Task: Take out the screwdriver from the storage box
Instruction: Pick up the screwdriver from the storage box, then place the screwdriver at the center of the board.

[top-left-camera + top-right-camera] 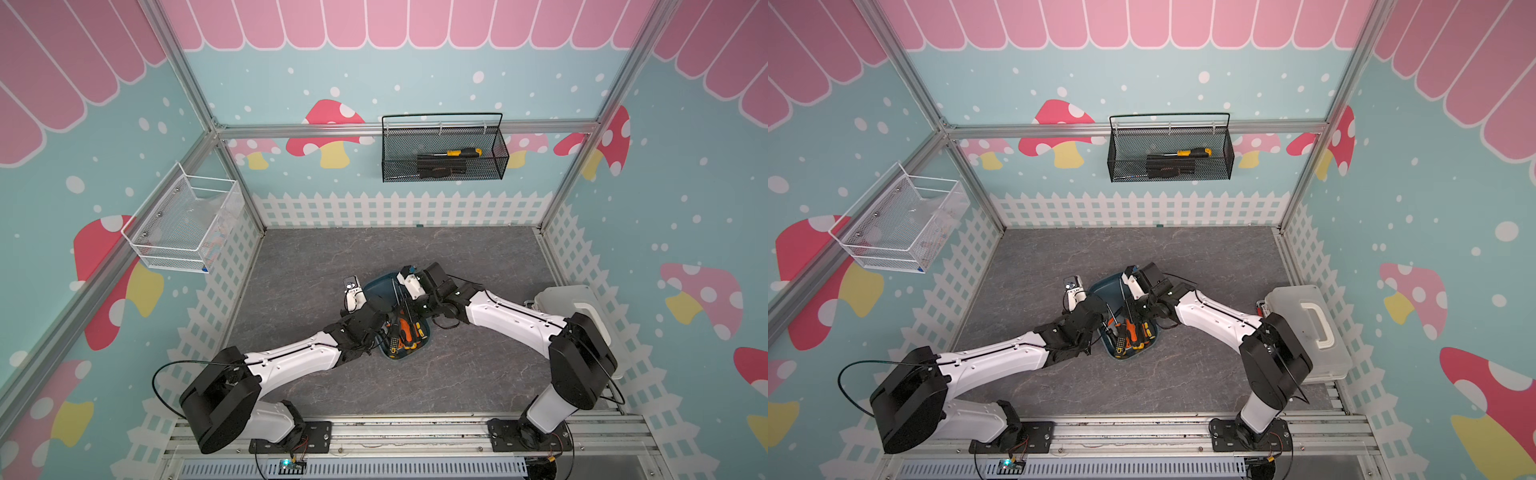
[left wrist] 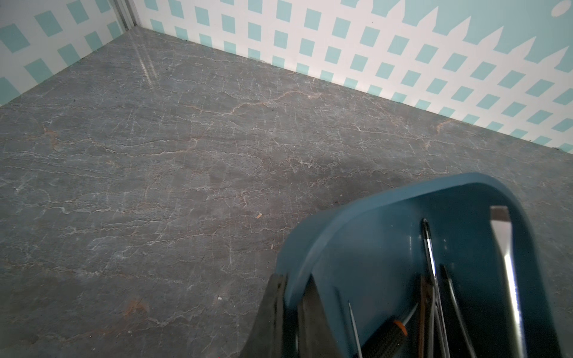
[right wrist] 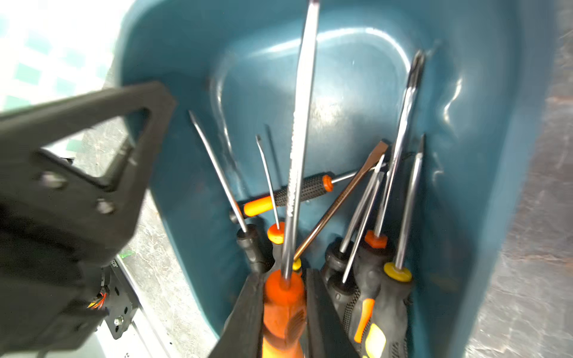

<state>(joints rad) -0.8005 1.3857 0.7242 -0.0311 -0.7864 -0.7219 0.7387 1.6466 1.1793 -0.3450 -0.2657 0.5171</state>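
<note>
The walls (image 1: pixel 415 83) were teal with pink mushrooms and a white picket-fence print, over a grey marble-look table (image 1: pixel 332 249). The storage box (image 1: pixel 377 291) sat about mid-table, open top, long side running front to back. It held a pile of screwdrivers, handles bunched at the end nearer the table's front edge, shafts pointing toward the back edge. The left gripper (image 2: pixel 294 279) was closed on the box's left wall, one finger (image 2: pixel 273 310) outside, the other inside, rim pinched between. The right gripper (image 3: pixel 283 279) was clamped on the orange handle of the screwdriver (image 3: pixel 304 93), a finger pressed to each side. It was the long flat-blade one. Its shaft ran over the other tools toward the box's far end, tip cut off in the right wrist view. That view was blurry, so could not tell whether the handle was clear of the pile. The other screwdrivers (image 3: pixel 400 139) lay beside it in the box, a small orange-and-black one (image 3: pixel 257 206) crosswise under the shafts. A black mesh basket (image 1: pixel 444 158) hung on the back wall with a yellow-and-black screwdriver (image 1: pixel 461 152) inside. A white wire basket (image 1: pixel 187 224) hung on the left wall. A translucent white case (image 1: pixel 1308 328) with a handle sat at the table's right edge, well apart from the box.
</note>
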